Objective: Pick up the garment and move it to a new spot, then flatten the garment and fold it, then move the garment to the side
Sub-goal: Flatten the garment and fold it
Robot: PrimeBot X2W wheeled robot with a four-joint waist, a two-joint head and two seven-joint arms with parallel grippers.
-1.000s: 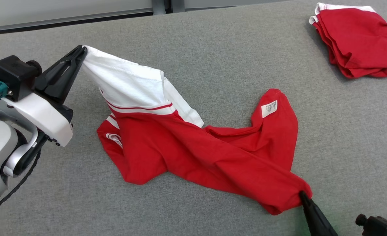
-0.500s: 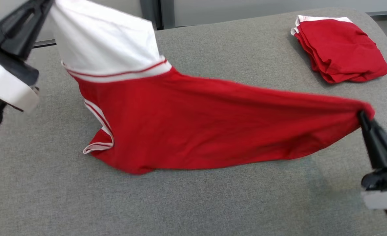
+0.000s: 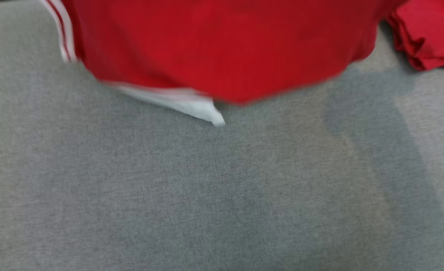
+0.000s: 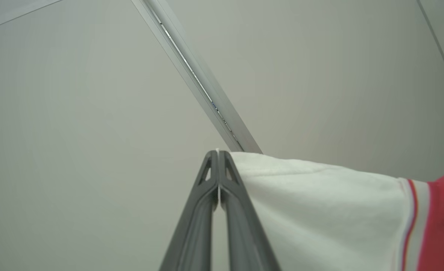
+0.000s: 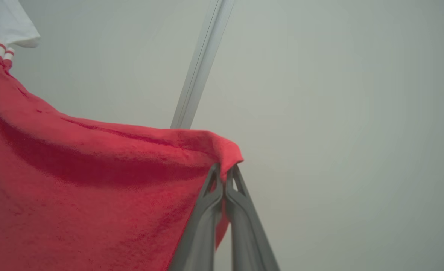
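Observation:
The red garment (image 3: 222, 49) with white sleeves and striped trim hangs across the top of the head view, blurred, its lower hem and a white sleeve tip just above the grey table (image 3: 207, 195). In the left wrist view my left gripper (image 4: 218, 154) is shut on the garment's white sleeve (image 4: 320, 203), which drapes off to the right. In the right wrist view my right gripper (image 5: 224, 169) is shut on a red corner of the garment (image 5: 94, 188), and the cloth stretches away to the left. Both grippers point up at a pale wall.
A folded red garment (image 3: 429, 34) lies at the table's far right, close to the hanging cloth's right end. A shadow falls on the table at the right. Behind the grippers a pale wall carries a metal strip (image 4: 199, 79).
Both grippers have lifted the garment up off the table and spread it; it now hangs stretched between them. The head view has shifted downward, so both grippers have left it.

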